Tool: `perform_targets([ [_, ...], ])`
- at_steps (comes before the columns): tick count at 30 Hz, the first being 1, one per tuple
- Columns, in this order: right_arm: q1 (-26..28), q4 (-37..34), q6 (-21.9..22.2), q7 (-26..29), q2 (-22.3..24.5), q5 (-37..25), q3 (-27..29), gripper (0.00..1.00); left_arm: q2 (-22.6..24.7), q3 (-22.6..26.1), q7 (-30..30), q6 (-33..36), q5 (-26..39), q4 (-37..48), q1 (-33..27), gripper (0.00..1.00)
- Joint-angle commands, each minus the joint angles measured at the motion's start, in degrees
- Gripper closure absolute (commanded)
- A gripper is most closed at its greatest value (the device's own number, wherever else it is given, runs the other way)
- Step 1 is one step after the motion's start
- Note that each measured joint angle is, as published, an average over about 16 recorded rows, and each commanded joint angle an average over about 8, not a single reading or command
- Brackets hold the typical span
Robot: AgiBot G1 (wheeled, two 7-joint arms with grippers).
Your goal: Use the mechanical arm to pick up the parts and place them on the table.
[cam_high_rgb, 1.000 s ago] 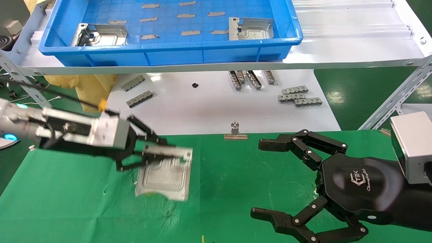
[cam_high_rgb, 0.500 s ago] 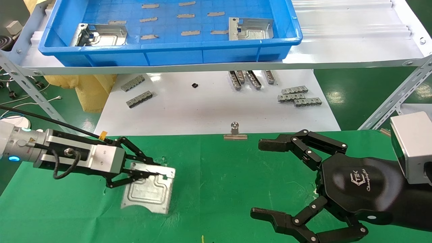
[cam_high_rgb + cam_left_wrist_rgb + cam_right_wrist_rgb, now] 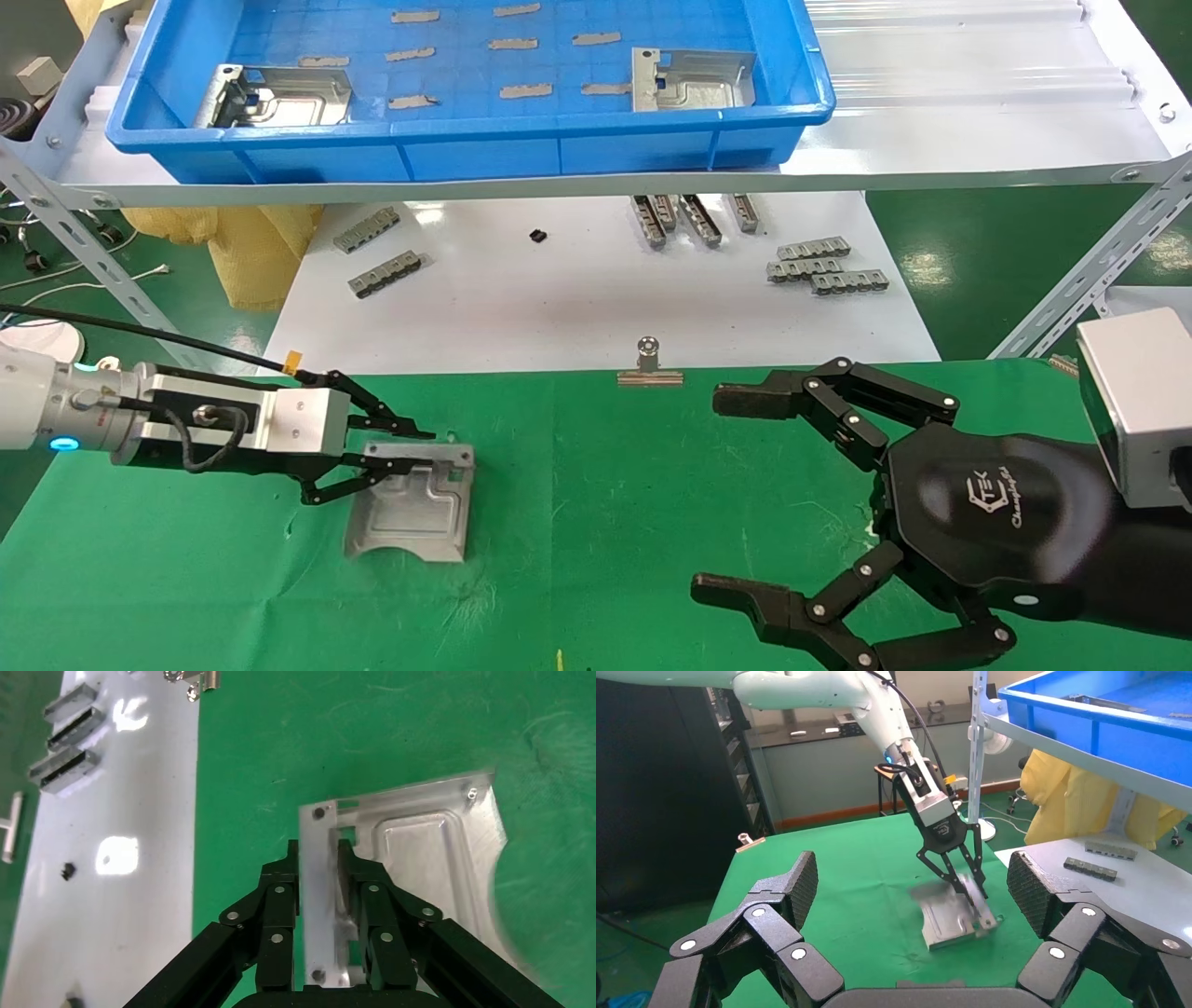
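A silver stamped part (image 3: 410,508) lies flat on the green cloth table (image 3: 605,522), left of centre. My left gripper (image 3: 410,449) reaches in low from the left; its jaws stand slightly apart on either side of the part's rear lip. In the left wrist view the black fingers (image 3: 280,888) flank that lip of the part (image 3: 422,853), with my left gripper (image 3: 318,860) narrowly open. Two more parts (image 3: 279,93) (image 3: 694,79) lie in the blue bin (image 3: 466,130). My right gripper (image 3: 726,494) hovers wide open and empty at the right.
The bin sits on a white metal shelf (image 3: 978,149) at the back. Below it a glossy white board (image 3: 577,289) carries grey ridged strips (image 3: 819,263) (image 3: 377,252). A silver binder clip (image 3: 649,363) sits at the cloth's far edge. The right wrist view shows the part (image 3: 951,917).
My left gripper carried the part down and leftward onto the green cloth, and its jaws have parted from the lip. The part now lies flat. The right arm has not moved.
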Motion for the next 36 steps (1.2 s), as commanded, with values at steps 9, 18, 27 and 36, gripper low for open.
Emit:
perform_targets([
  [9, 0.00, 0.00, 0.00, 0.00, 0.00, 0.00, 0.00, 0.00, -0.46, -2.49, -4.89, 5.22, -4.24, 3.54, 0.80, 0.00],
  [18, -0.01, -0.01, 0.02, 0.00, 0.00, 0.01, 0.00, 0.00, -1.55, -4.82, -10.23, 5.66, -8.19, 4.40, 2.75, 0.00],
  [27, -0.01, -0.02, 0.02, 0.00, 0.00, 0.01, 0.00, 0.00, -1.82, -5.08, -10.50, 5.59, -8.30, 3.29, 3.19, 0.00],
  [36, -0.01, -0.02, 0.02, 0.00, 0.00, 0.01, 0.00, 0.00, -4.67, -8.87, -16.14, 4.89, -11.14, -5.57, 7.79, 0.00],
])
